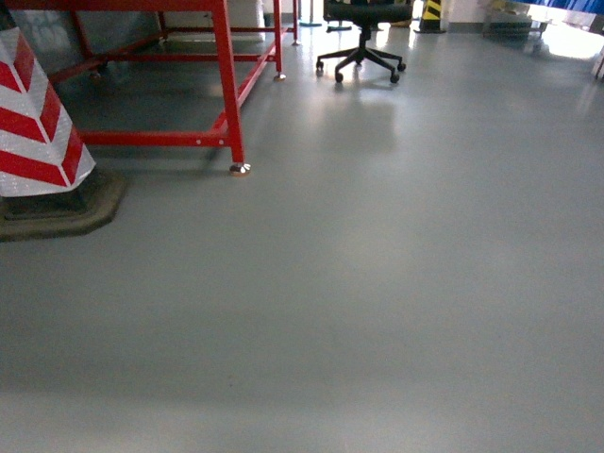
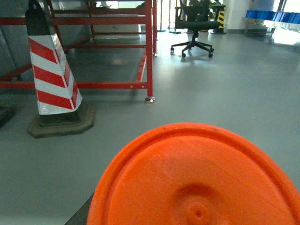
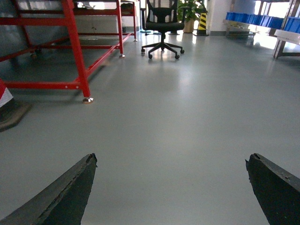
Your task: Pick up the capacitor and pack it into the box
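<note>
Box unseen, right pincer spread wide holding nothing, left pincer holding orange disc

All three views face forward, sharing the red frame.

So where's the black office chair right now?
The black office chair stands far back on the grey floor, top centre of the head view, right of the red metal frame.

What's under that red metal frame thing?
Under the red frame there is bare grey floor in shadow, and its small silver foot. The striped cone hides the left part underneath.
</note>
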Controlling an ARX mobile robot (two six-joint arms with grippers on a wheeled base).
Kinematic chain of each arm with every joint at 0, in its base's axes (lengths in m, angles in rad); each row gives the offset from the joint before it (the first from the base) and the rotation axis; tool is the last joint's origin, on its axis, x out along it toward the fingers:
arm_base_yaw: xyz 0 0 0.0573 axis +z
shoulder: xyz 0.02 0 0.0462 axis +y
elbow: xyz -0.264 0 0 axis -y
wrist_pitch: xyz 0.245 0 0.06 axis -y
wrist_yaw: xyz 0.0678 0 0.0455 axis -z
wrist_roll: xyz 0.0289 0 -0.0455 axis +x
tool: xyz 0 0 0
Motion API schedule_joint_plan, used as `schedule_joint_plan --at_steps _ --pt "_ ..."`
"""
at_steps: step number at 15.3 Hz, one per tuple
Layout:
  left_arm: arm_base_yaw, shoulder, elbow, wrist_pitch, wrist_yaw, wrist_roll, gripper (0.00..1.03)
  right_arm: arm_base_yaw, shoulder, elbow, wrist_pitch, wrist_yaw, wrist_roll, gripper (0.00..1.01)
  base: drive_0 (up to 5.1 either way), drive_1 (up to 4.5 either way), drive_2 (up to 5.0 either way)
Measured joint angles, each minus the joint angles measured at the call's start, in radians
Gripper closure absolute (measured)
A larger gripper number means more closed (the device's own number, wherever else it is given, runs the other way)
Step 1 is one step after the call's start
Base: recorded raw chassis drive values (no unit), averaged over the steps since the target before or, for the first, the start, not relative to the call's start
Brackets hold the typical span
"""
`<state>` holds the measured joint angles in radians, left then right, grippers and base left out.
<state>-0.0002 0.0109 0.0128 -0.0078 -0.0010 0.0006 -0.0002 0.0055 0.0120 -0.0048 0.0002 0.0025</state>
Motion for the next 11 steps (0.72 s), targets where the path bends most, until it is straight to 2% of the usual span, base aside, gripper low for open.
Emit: schedule_joint_plan --at_steps 11 --pt "0.000 0.000 0.000 0.001 0.001 0.000 0.60 0.000 0.000 0.000 -0.002 0.000 0.000 0.03 -5.1 2.40 2.4"
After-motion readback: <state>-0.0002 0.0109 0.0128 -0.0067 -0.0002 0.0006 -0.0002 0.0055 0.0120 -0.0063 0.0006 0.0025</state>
